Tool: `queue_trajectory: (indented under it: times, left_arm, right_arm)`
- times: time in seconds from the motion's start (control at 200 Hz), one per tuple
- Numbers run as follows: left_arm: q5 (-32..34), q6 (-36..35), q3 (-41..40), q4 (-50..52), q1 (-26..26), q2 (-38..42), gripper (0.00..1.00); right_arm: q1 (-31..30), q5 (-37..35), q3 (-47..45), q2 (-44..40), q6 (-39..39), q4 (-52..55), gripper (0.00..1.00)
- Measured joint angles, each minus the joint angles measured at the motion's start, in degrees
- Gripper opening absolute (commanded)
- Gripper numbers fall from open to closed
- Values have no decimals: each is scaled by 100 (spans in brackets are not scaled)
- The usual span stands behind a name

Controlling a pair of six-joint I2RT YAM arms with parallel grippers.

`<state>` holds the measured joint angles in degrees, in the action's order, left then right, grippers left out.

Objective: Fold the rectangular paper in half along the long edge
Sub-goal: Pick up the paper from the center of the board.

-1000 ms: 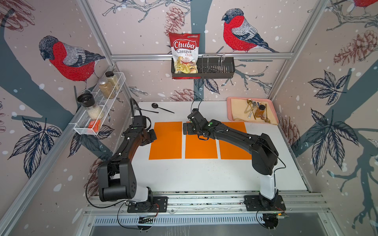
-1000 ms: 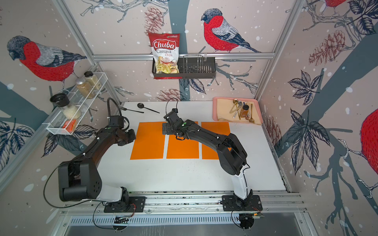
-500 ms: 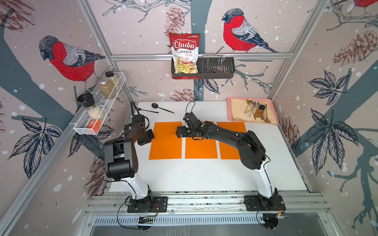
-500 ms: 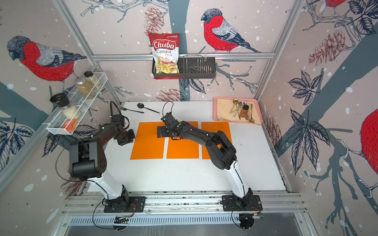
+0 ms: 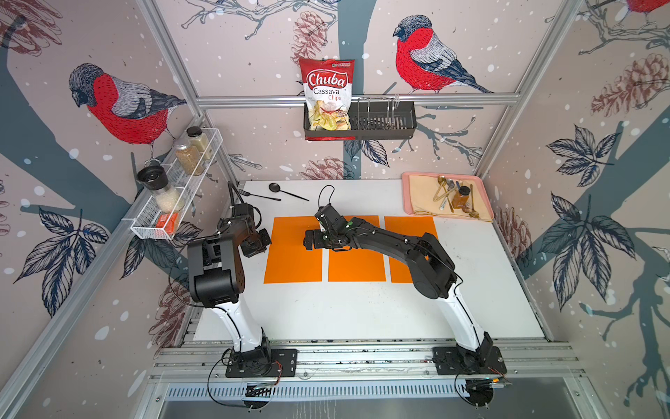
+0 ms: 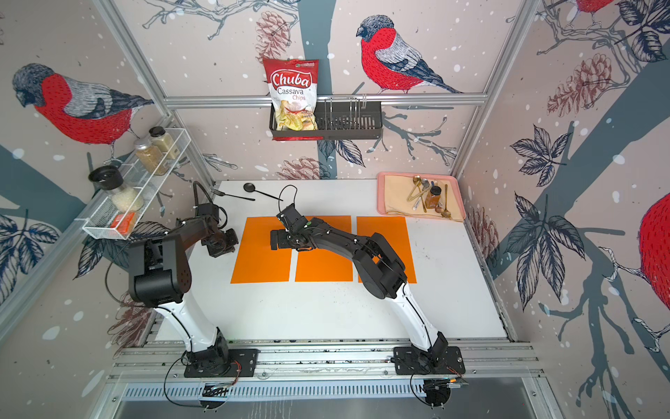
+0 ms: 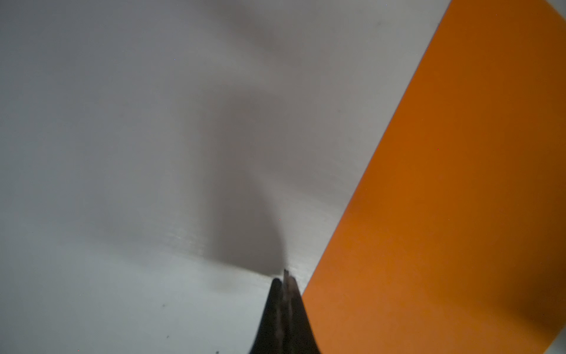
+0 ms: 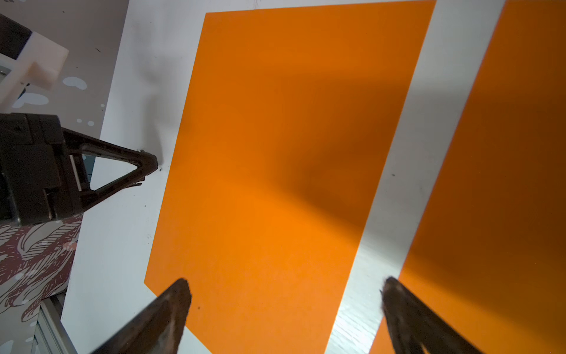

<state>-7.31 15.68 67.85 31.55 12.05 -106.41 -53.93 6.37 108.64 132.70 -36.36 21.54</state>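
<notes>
Three orange rectangular papers lie flat side by side on the white table (image 5: pixel 362 312): the left paper (image 5: pixel 293 254) (image 6: pixel 261 257), the middle one (image 5: pixel 357 265) and the right one (image 5: pixel 409 225). My left gripper (image 5: pixel 267 240) (image 6: pixel 234 241) is shut with nothing in it. Its tips (image 7: pixel 284 277) rest on the table just outside the left paper's (image 7: pixel 444 184) long left edge. My right gripper (image 5: pixel 308 241) (image 8: pixel 283 288) stands open above the left paper (image 8: pixel 275 153). One fingertip is over that paper and the other over the middle paper's (image 8: pixel 505 184) edge.
A black spoon (image 5: pixel 286 192) and fork (image 5: pixel 257 194) lie at the back of the table. A pink tray (image 5: pixel 409 196) with cloth, cutlery and a jar sits back right. A wire shelf (image 5: pixel 174 203) juts from the left wall, and a basket (image 5: pixel 380 125) with a chips bag hangs on the back wall.
My right gripper has moved left from the middle paper to over the left paper. The left arm's elbow has moved forward and down while its shut tips stay beside the left paper.
</notes>
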Motion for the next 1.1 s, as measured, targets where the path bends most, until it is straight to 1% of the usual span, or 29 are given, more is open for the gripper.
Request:
queue_trajectory:
  times: [0.21, 0.715, 1.096]
  left_arm:
    - [-149, 0, 4, -114, 0, -94, 0]
    - [-234, 2, -37, -225, -2, -125, 0]
    - [-188, 2, -98, -391, -151, -109, 0]
  right_arm:
    - [-4, 11, 39, 166, -111, 2, 98]
    - [-11, 83, 168, 422, -131, -26, 98]
    - [-17, 90, 334, 592, -136, -238, 98]
